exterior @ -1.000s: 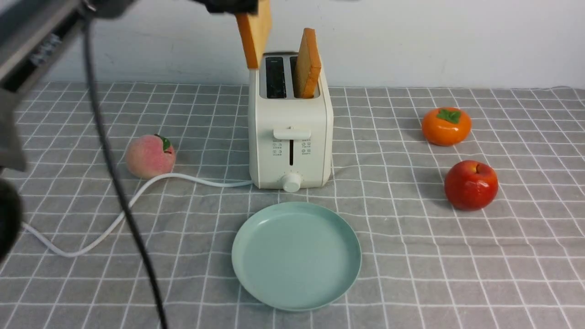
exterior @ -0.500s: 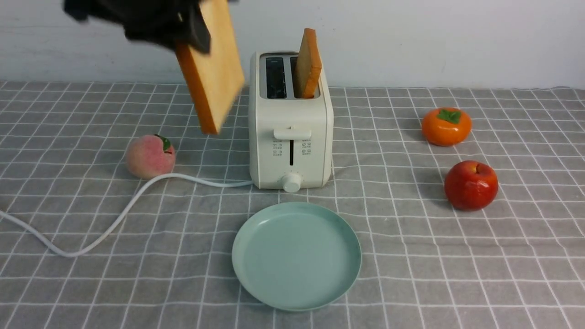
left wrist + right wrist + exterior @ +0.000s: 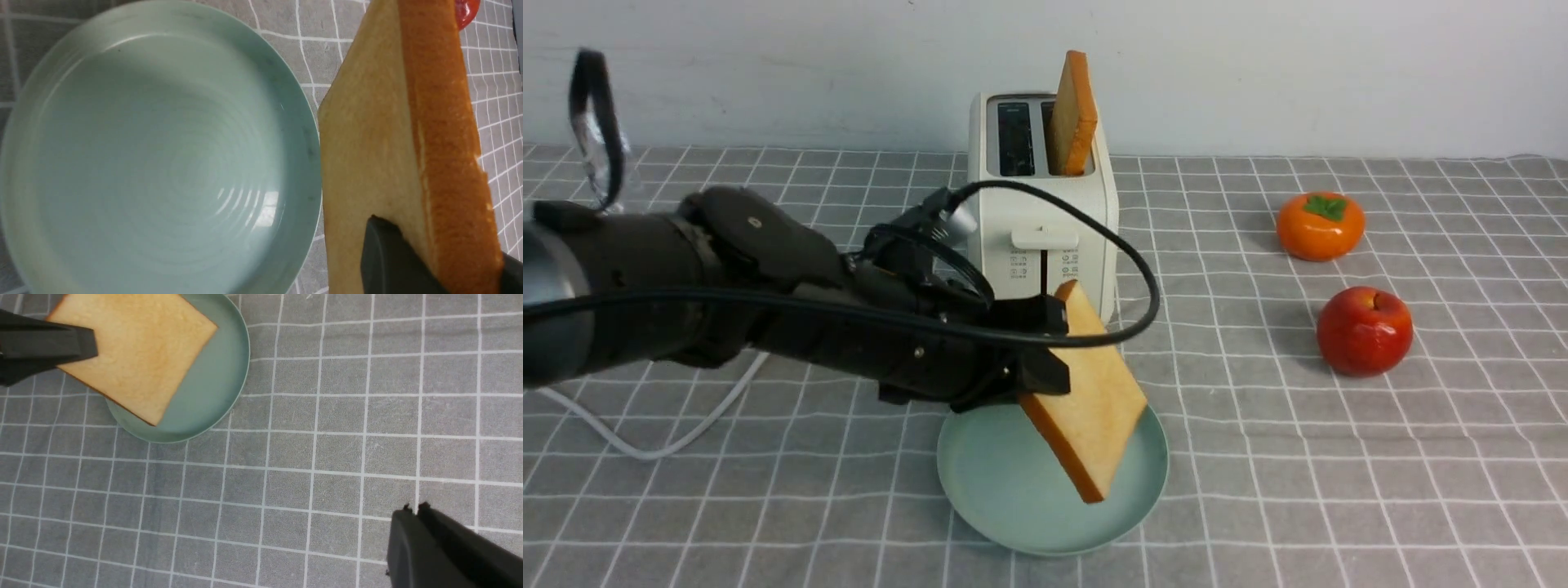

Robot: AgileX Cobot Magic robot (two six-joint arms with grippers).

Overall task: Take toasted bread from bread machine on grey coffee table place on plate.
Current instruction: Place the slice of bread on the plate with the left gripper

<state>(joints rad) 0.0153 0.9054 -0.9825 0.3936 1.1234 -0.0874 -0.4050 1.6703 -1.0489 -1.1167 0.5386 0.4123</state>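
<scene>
Left gripper (image 3: pixel 1047 347) clamps 1 slice (image 3: pixel 1098 408), tilted over the plate (image 3: pixel 976 482).
Arm (image 3: pixel 768 310) hides toaster's (image 3: pixel 1086 204) lower front; 2nd slice (image 3: pixel 1072 114) stands in its slot; right gripper (image 3: pixel 413 508) closed, empty.

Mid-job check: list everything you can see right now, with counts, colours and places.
table: 1, grey check cloth, under everything
toaster: 1, cream-white, rear centre
plate: 1, mint-green, in front of toaster
toasted bread: 2, golden-tan, one held tilted over plate, other in toaster's right slot
persimmon: 1, orange, right rear
apple: 1, red, right, nearer
cord: 1, white, left
left gripper: black, fingers holding bread
right gripper: black, shut, above cloth
</scene>
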